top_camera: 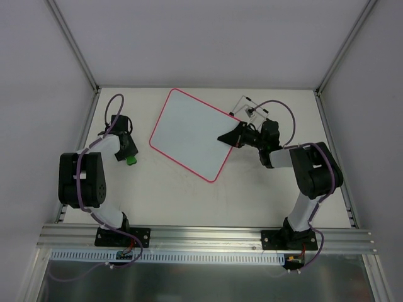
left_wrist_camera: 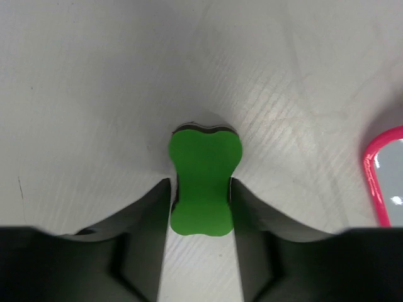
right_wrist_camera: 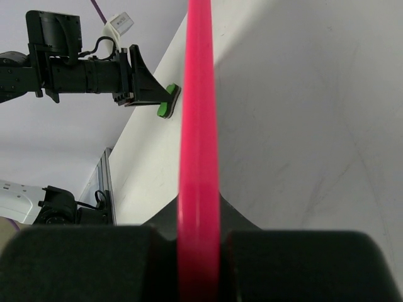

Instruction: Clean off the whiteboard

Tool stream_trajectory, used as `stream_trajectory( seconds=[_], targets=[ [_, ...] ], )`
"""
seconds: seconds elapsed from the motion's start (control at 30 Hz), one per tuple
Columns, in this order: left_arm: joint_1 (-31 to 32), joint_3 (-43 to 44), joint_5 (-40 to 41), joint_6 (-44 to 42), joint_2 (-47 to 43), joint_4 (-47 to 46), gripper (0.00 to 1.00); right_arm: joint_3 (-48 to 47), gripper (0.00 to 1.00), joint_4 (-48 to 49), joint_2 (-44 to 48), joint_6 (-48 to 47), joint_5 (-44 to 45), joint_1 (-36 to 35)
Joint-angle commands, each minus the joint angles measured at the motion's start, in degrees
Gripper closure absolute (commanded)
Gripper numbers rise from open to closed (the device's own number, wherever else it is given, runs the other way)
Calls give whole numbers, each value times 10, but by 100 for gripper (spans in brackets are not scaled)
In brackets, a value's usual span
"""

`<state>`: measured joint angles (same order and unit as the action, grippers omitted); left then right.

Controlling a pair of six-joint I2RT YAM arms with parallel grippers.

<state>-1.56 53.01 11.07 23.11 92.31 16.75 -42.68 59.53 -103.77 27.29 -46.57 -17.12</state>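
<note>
Whiteboard (top_camera: 192, 133) is held up above mid-table (top_camera: 189, 201). To its left, the left gripper (top_camera: 130, 156) opens to let go of the green eraser (left_wrist_camera: 203, 189) on the table. The right gripper (top_camera: 230, 138) clamps its right edge, likely steadying it.

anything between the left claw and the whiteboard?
Nothing. Only bare table lies between the left claw, opening around the green eraser, and the whiteboard. The top view shows it and the left wrist view agrees.
</note>
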Motion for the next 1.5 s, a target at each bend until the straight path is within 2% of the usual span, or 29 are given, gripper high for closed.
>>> stream_trajectory(
  seconds=[0.0, 0.07, 0.1, 0.13, 0.27, 0.5, 0.9, 1.23, 1.47],
  targets=[
    [-1, 28, -3, -17, 8, 34, 51, -26, 100, 8, 39, -21, -5, 12],
    [-1, 36, -8, -18, 4, 42, 30, -29, 100, -8, 50, -28, -5, 17],
    [-1, 42, -10, -21, -4, 45, 4, -30, 100, -13, 53, -30, -5, 18],
    [-1, 46, -13, -23, -8, 50, 1, -31, 100, -18, 56, -34, -5, 23],
    [-1, 71, -18, -28, -44, 76, 1, -42, 100, -37, 74, -35, -7, 38],
    [-1, 90, -46, -37, -161, 94, 1, -95, 100, -71, 106, -24, -31, 89],
    [-1, 36, -106, -67, -333, 106, 1, -244, 100, -70, 88, 50, -144, 232],
    [0, 17, -91, -94, -390, 121, 1, -385, 100, -67, 6, 90, -235, 348],
    [-1, 11, -87, -83, -393, 123, 1, -406, 100, -68, -38, 87, -256, 380]
  ],
)
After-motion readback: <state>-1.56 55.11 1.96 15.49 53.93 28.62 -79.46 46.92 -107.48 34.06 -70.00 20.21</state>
